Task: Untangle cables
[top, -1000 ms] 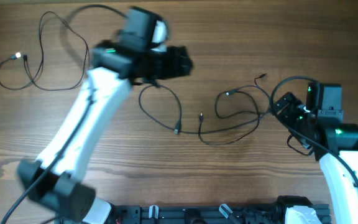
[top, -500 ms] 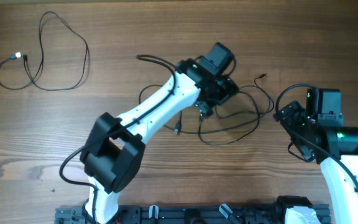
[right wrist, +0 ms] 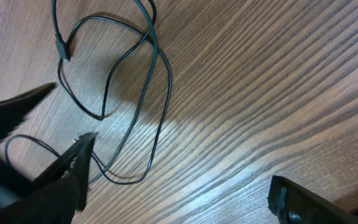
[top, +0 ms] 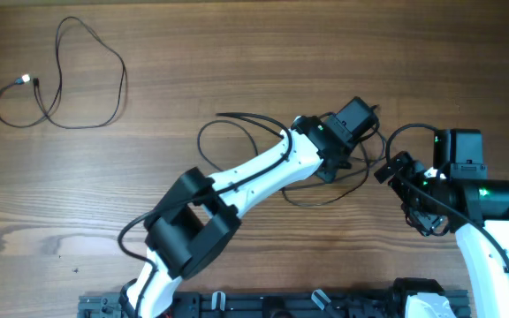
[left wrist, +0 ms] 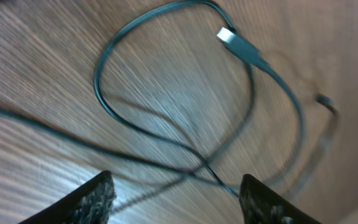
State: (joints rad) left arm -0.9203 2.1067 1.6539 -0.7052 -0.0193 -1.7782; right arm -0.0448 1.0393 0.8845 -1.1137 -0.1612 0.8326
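**Left jaws straddle the crossing; right arm waits wide**

The left gripper (left wrist: 179, 196) has its jaws apart, one finger on each side of the spot where two strands of the tangled cables (left wrist: 201, 163) cross. Nothing is pinched yet, and the strands lie flat on the table (top: 325, 44). It seems placed to nip that crossing, where a single pull might part the cords.

The right gripper (right wrist: 182, 162) is spread wide and empty, well above the table, just off the right edge of the same tangle. It looks ready to pin or draw the other cord.

The tangle lies middle-right on the table, between the two grippers. Its long axis runs side to side in the overhead view, with a loop trailing off left. In the left wrist view a silvery plug (left wrist: 227, 36) lies slantwise, tip toward the upper left. A third cable (top: 59, 84) rests well apart in the far left corner, loosely looped and already free.
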